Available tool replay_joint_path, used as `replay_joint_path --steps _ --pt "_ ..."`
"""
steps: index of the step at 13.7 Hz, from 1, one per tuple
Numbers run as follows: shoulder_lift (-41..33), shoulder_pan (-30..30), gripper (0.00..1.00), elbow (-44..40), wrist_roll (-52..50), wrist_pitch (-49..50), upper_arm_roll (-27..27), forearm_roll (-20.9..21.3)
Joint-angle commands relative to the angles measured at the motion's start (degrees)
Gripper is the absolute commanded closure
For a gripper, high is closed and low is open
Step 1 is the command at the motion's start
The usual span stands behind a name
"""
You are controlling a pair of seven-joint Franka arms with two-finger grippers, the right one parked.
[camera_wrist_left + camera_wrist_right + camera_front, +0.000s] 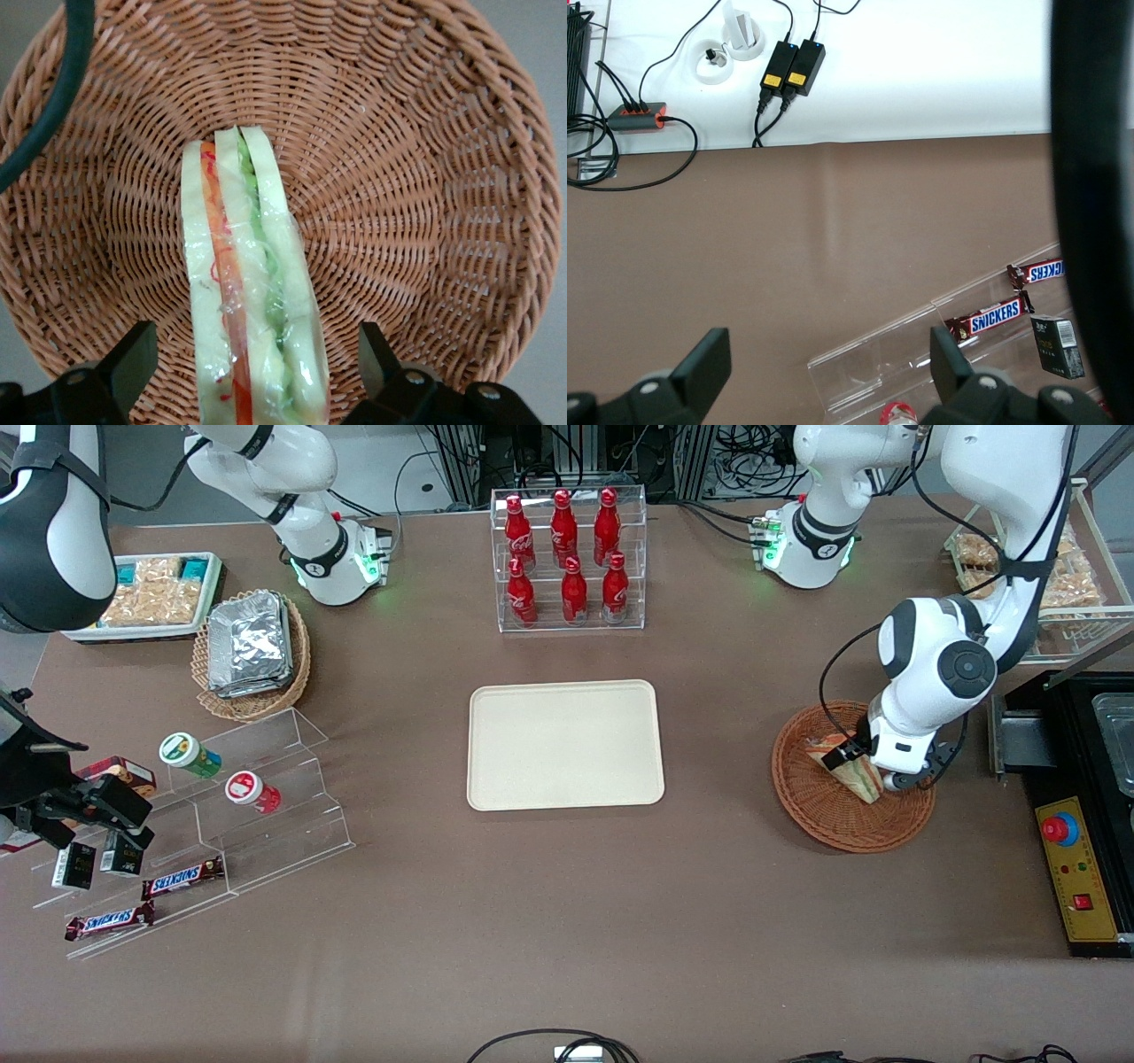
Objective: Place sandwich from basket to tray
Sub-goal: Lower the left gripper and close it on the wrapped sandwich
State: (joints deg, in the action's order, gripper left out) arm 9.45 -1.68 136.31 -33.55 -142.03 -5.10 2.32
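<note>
We see the sandwich (252, 292) lying in the round reddish-brown basket (819, 802), which sits on the brown table (567, 921) toward the working arm's end, well apart from the cream tray (565, 745) at the table's middle. The claw (873, 775) hangs low over the basket, directly above the sandwich. In the wrist view we look straight down between its two fingers (133, 359): they stand wide apart, one on each flank of the wedge, with wicker showing in the gap between each finger and the wrapped bread, so nothing is gripped. The sandwich stands on edge with its layers facing up, pale bread on the outsides, an orange-red strip along one inner seam and green along the other, all under clear film. Its long axis runs from the basket's centre out toward the claw, so the fingers straddle its wider end while the narrower end points into the middle of the weave. From the front we can make out only a pale slice of the wedge beside the wrist, part of it hidden under the arm. The tray carries nothing. Farther from the front camera than the tray stands a clear rack of red bottles (567, 558), and toward the parked arm's end we see a lighter wicker basket with foil packs (250, 646).
</note>
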Motion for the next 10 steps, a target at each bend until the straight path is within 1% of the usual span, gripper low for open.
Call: replay_joint_path --steps 1,2,4,5,6,9,10 --pt "0.0 0.3 0.15 0.6 -1.3 -1.2 0.3 1.0" --pt "0.2 0.3 0.30 0.6 -1.3 -1.2 0.3 1.0" --pt "0.3 0.2 0.73 0.5 -1.6 -1.2 0.3 1.0" --pt "0.3 0.1 0.91 0.5 -2.2 -1.2 0.4 1.0" --pt "0.2 0.1 1.00 0.5 -2.7 -1.2 0.4 1.0" --pt "-1.3 0.0 1.00 0.0 -3.3 -0.3 0.4 1.0" --pt "-2.4 -0.1 1.00 -0.3 -3.0 1.4 0.4 1.0"
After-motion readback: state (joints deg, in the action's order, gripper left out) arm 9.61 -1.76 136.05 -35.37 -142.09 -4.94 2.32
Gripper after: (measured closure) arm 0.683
